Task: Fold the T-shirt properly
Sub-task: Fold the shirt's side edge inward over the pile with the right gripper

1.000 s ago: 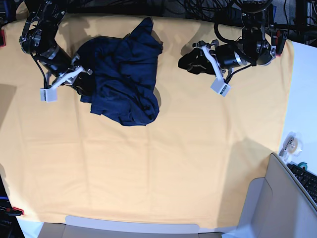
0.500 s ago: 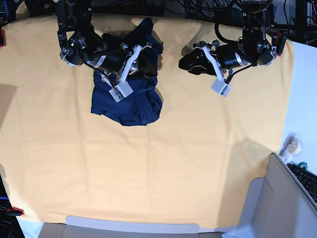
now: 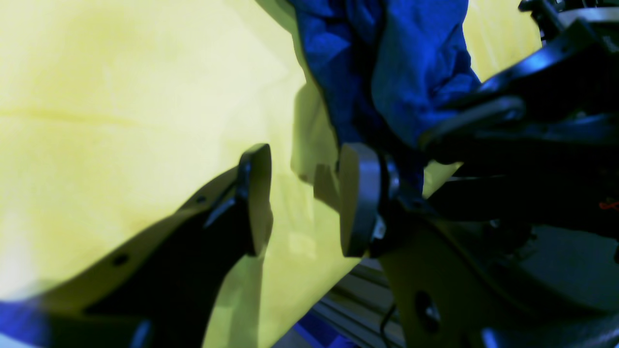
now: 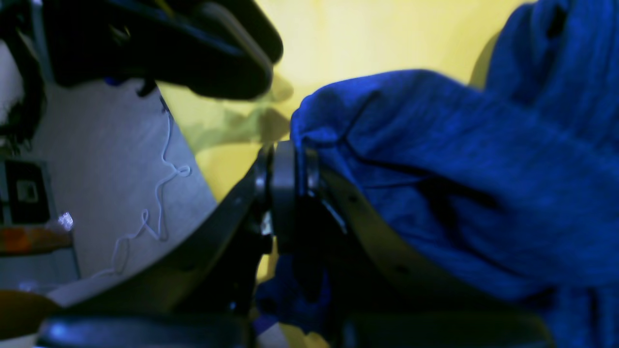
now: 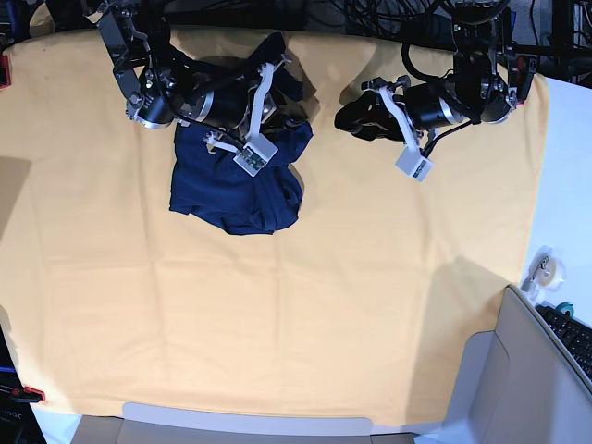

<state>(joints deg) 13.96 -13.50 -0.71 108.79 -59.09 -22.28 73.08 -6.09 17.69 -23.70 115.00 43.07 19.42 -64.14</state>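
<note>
Swung across from the outer side of the crumpled, dark navy-blue T-shirt of thin knit [image 5: 236, 185] over the last second: right pincer [image 5: 294, 127], now over the near edge of the heap, nearest the other arm, dragging a fold of the fabric along. Closed tight on that fold: in the right wrist view, pads pressed together with blue cloth bunched just beyond them [image 4: 435, 193] and draped over one finger. Parked all the while, unmoved: left pincer [image 5: 363, 113], well apart from the garment, well above the wide yellow-orange cloth covering the table [image 5: 324, 324]. Parted about halfway, nothing between the fingers [image 3: 355, 198]; only bare yellow cloth in the gap, and the shirt hanging a little way beyond the fingertips, next to the other arm's dark links.

Step in hand, by the look of it: opening out the bundle, not yet folding. Still a heap, most of it lying behind and below the right pincer, sleeves and hem impossible to tell apart.

Next move likely calls for a release: right pincer letting go of the fold, then moving to the near part of the heap, the idle left pincer staying parked. Worth watching: thin knit slipping from a shallow pinch, and two layers caught at once.
</note>
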